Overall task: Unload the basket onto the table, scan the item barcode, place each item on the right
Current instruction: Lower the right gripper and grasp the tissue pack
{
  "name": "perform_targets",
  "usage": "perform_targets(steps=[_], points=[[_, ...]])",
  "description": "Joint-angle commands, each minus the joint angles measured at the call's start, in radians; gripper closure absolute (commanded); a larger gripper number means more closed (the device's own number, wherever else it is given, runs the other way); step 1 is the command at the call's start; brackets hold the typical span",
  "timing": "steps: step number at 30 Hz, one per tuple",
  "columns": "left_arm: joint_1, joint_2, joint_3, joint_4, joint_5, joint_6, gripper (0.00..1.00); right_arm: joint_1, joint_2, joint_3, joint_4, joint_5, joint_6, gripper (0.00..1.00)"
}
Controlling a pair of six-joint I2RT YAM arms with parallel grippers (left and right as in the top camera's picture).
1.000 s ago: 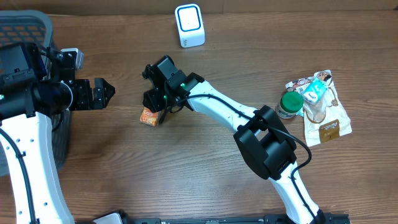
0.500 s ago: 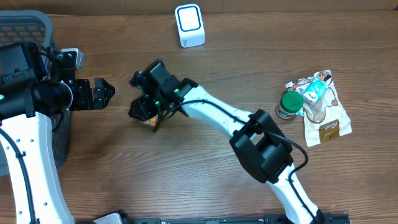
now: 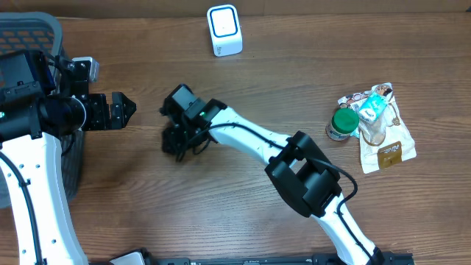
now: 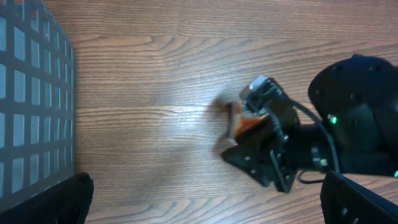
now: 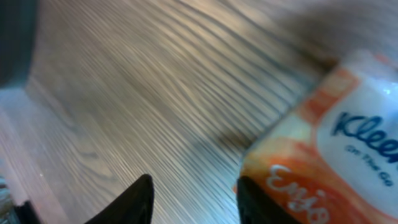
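Your right gripper [image 3: 176,140] is down at the table [image 3: 243,221], left of centre, over the tissue pack [image 4: 244,124]. In its wrist view the jaws stand apart with bare wood between them. The pack lies outside that gap, against the finger [image 5: 252,199] on the right of that view, and you can't tell if they touch. Your left gripper [image 3: 121,110] hangs spread wide beside the basket [image 3: 29,29], holding nothing and pointing toward the pack. The scanner [image 3: 224,29] sits at the far edge, well apart from the pack.
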Motion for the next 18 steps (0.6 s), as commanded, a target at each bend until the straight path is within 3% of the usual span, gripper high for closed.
perform_targets(steps=[1,18], points=[[0.004,0.006,-0.002,0.000,0.000,0.015,0.00,-0.059,-0.018,0.014,-0.080,0.009,0.058,0.60],[0.005,0.006,-0.003,0.000,0.000,0.015,0.00,-0.208,-0.201,0.020,-0.452,0.130,-0.024,0.62]])
